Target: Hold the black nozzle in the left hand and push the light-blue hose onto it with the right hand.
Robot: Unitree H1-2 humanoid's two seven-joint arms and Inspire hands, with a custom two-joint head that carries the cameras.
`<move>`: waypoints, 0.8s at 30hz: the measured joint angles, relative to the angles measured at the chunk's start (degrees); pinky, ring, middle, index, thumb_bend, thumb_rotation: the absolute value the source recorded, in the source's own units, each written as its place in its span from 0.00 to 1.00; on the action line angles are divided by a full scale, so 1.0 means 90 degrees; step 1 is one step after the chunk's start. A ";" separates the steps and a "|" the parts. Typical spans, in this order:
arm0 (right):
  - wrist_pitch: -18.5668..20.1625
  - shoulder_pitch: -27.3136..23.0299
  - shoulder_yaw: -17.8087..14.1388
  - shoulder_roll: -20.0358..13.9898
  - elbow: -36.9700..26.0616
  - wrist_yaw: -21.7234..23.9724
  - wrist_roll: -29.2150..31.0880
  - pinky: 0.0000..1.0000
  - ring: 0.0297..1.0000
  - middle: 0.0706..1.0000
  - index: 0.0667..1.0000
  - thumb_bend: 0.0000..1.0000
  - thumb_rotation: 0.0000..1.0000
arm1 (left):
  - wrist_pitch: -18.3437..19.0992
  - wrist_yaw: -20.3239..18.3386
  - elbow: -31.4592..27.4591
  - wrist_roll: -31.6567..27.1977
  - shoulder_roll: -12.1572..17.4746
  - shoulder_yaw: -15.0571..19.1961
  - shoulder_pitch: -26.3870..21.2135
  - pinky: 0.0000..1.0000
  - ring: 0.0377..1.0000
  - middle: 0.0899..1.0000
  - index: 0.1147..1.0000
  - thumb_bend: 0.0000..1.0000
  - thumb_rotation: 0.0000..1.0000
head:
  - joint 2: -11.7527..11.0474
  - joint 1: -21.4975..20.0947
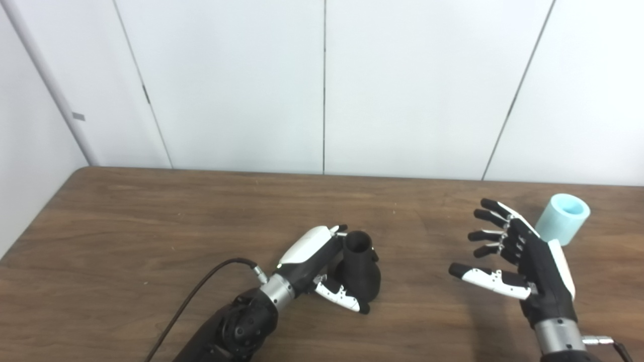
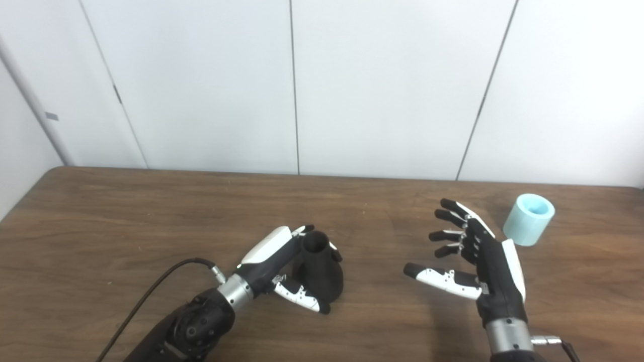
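Note:
The black nozzle (image 1: 359,274) stands upright on the wooden table (image 1: 151,226), wide base down and its open neck up. My left hand (image 1: 314,261) is wrapped around it: the fingers curl behind the neck and the thumb lies across the front of the base. The light-blue hose (image 1: 562,218), a short open tube, stands upright on the table at the far right. My right hand (image 1: 518,256) hovers open with fingers spread, palm facing left, just to the left of the hose and not touching it.
A black cable (image 1: 201,291) runs from my left wrist toward the table's near edge. White wall panels rise behind the table's far edge. The table's left edge (image 1: 35,216) slants in at the left.

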 measured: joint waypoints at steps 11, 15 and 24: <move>0.0060 -0.0017 0.0039 0.0047 -0.0215 0.0000 -0.0139 0.52 0.61 0.76 0.79 0.74 0.07 | 0.0201 -0.0016 0.0002 0.0139 -0.0091 -0.0179 -0.0073 1.00 0.61 0.41 0.43 0.53 0.00 | 0.0000 -0.0371; 0.0251 -0.0036 -0.0009 0.0012 -0.0482 0.0019 -0.0143 0.51 0.61 0.76 0.79 0.75 0.08 | 0.0225 -0.0030 0.0003 0.0146 -0.0077 -0.0198 -0.0091 1.00 0.61 0.41 0.44 0.53 0.00 | 0.0000 -0.0488; 0.1020 -0.0460 -0.0525 -0.0889 -0.1367 0.0210 -0.0164 0.52 0.62 0.76 0.78 0.77 0.12 | 0.0269 -0.0023 0.0002 0.0395 -0.0020 -0.0272 -0.0141 1.00 0.61 0.41 0.44 0.53 0.00 | -0.0078 -0.0791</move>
